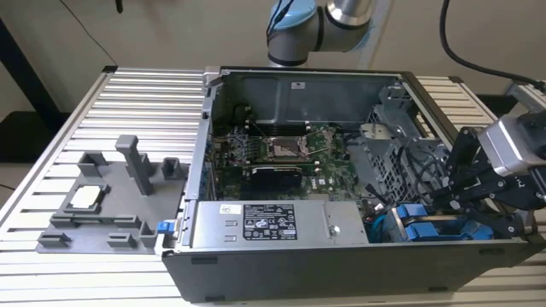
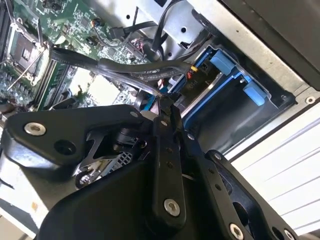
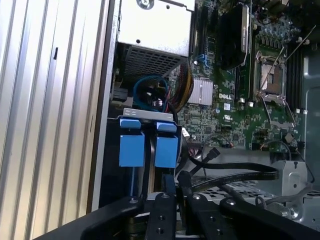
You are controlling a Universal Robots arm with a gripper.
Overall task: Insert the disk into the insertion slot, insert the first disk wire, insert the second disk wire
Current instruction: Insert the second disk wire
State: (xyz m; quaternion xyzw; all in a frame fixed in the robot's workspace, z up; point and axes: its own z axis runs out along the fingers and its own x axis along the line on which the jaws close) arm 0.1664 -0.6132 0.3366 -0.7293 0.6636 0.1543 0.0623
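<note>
Arm reaching into the open computer case (image 1: 282,268)

The gripper (image 1: 456,192) hangs low at the case's corner on the exterior view's right (wrist tilted inward), its black fingers (image 3: 170,200) drawn nearly together.

disk (image 3: 141,150) body hidden (blue carrier front shows); gripper (image 2: 165,107) tips obscured

The exterior view looks down from above at the open dark grey metal computer case (image 1: 341,192) on the ribbed table. Both wrist views ride close behind the black pincer (image 2: 162,102), facing past it into the case, sharing the green motherboard (image 3: 250,100) and blue plastic drive carriers (image 3: 149,145).
</note>
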